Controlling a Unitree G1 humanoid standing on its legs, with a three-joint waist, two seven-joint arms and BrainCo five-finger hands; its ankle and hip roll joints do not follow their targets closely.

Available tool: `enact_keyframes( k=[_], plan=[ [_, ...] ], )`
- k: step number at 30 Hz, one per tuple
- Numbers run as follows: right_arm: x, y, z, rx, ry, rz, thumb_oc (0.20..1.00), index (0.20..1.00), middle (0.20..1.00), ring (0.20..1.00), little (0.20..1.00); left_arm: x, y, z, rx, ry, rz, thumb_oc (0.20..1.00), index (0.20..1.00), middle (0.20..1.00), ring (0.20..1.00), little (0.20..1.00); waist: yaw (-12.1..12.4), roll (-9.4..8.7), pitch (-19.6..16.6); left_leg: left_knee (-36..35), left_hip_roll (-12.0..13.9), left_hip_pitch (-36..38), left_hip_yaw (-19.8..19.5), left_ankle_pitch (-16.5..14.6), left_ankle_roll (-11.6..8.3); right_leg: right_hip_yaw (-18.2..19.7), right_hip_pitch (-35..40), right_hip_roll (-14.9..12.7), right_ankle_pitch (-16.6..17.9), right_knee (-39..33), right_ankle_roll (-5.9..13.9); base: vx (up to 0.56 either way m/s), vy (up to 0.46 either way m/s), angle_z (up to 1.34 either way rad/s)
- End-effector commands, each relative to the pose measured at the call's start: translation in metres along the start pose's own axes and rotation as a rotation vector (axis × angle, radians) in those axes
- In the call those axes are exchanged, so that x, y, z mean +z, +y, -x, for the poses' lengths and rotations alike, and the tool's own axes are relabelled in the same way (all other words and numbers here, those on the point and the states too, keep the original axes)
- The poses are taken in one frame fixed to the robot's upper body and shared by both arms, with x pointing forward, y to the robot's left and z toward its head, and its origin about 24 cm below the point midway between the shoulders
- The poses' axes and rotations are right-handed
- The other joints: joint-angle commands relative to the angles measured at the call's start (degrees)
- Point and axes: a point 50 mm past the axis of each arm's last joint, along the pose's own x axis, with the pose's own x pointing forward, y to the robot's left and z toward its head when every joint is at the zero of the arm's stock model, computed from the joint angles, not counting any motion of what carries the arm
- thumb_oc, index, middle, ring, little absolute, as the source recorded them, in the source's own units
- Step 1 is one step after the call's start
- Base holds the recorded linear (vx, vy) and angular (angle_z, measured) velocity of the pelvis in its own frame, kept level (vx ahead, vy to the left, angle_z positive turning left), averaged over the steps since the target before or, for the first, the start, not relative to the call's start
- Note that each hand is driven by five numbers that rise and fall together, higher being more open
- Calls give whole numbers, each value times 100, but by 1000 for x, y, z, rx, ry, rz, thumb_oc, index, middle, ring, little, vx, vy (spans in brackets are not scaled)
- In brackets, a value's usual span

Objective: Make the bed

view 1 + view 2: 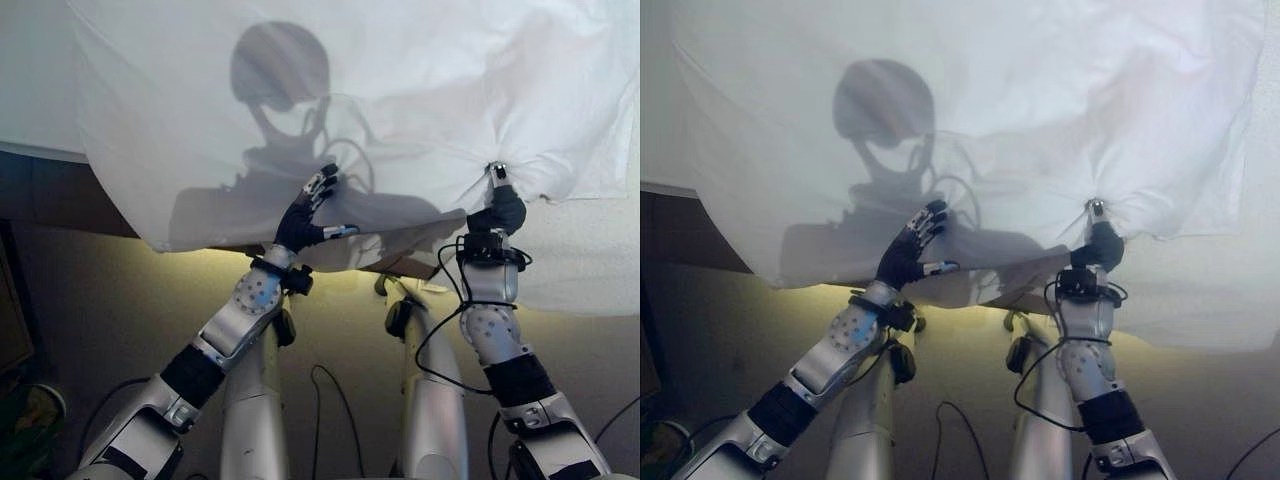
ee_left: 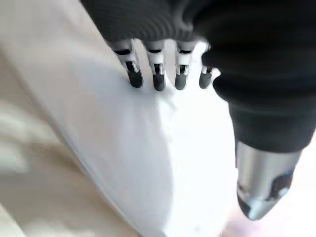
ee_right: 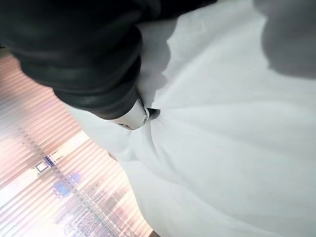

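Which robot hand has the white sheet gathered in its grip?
The right robot hand: the white sheet puckers into folds where it is pinched. The left robot hand moves with straight fingers over the sheet.

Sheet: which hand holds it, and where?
Right hand pinches the white sheet at a bunched spot near its lower edge. Left hand moves open over it.
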Motion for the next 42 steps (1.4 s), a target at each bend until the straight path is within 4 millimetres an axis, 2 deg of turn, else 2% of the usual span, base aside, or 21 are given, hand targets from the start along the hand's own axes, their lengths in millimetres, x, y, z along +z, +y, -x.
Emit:
enact_keyframes(
  k=[1, 5, 6, 8, 13, 18, 24, 26, 32, 38, 42],
  plan=[
    [26, 36, -5, 197, -133, 40, 200, 200, 200, 200, 200, 6, -66, -2, -286, 16, 439, 1000, 1000, 1000, 1000, 1000, -18, -34, -163, 382, 4, 395, 276, -894, -230, -284, -28, -137, 335, -116, 546, 0, 0, 0],
    [17, 47, -8, 229, -111, 13, 200, 200, 200, 200, 200, -10, -113, 6, -450, 207, 763, 1000, 1000, 1000, 1000, 1000, -110, -45, -163, 335, -26, 367, 301, -886, -210, -237, -96, -126, 364, -156, 564, 0, 0, 0],
    [15, 48, -9, 230, -104, 13, 200, 200, 200, 200, 200, -14, -115, 6, -449, 229, 792, 1000, 1000, 1000, 1000, 1000, -116, -35, -163, 327, -32, 363, 301, -885, -205, -215, -113, -125, 366, -160, 566, 2, 1, -4],
    [11, 49, -10, 233, -96, 19, 200, 200, 200, 200, 200, -16, -112, 6, -442, 227, 806, 1000, 1000, 1000, 1000, 1000, -114, -16, -163, 301, -59, 354, 302, -878, -191, -179, -137, -115, 369, -165, 563, 2, -5, -5],
    [8, 43, -5, 239, -75, 31, 200, 200, 200, 200, 200, -16, -91, 11, -371, 193, 826, 1000, 1000, 1000, 1000, 1000, -75, 43, -163, 269, -73, 325, 294, -857, -181, -133, -187, -97, 363, -171, 554, 0, -2, -1],
    [8, 40, -4, 238, -69, 29, 200, 200, 200, 200, 200, -16, -92, 18, -404, 218, 823, 1000, 1000, 1000, 1000, 1000, -72, 48, -163, 251, -83, 339, 281, -844, -179, -129, -190, -83, 358, -168, 548, 0, 0, 0],
    [11, 47, -11, 295, -71, 39, 200, 200, 200, 200, 200, -36, -78, 29, -406, 328, 758, 1000, 1000, 1000, 1000, 1000, -69, 60, -163, 317, -78, 345, 306, -872, -176, -106, -211, -98, 376, -133, 569, 0, 0, 0],
    [13, 49, -14, 305, -74, 55, 200, 200, 200, 200, 200, -47, -70, 40, -397, 403, 735, 1000, 1000, 1000, 1000, 1000, -63, 88, -163, 320, -77, 351, 332, -880, -176, -117, -202, -122, 392, -141, 582, 0, 0, 0],
    [13, 49, -18, 309, -72, 64, 200, 200, 200, 200, 200, -59, -54, 60, -383, 507, 690, 1000, 1000, 1000, 1000, 1000, -40, 116, -163, 345, -82, 372, 364, -895, -179, -98, -195, -138, 409, -116, 597, 0, 0, 0],
    [13, 43, -16, 300, -62, 68, 200, 200, 200, 200, 200, -59, -32, 78, -329, 540, 648, 1000, 1000, 1000, 1000, 1000, 8, 162, -163, 352, -91, 369, 391, -901, -182, -128, -203, -157, 423, -99, 612, 0, 0, 0],
    [13, 41, -13, 297, -59, 65, 200, 200, 200, 200, 200, -57, -27, 82, -306, 528, 654, 1000, 1000, 1000, 1000, 1000, 20, 169, -163, 341, -92, 357, 380, -889, -185, -157, -201, -156, 425, -114, 608, 0, 0, 0]
  ],
)
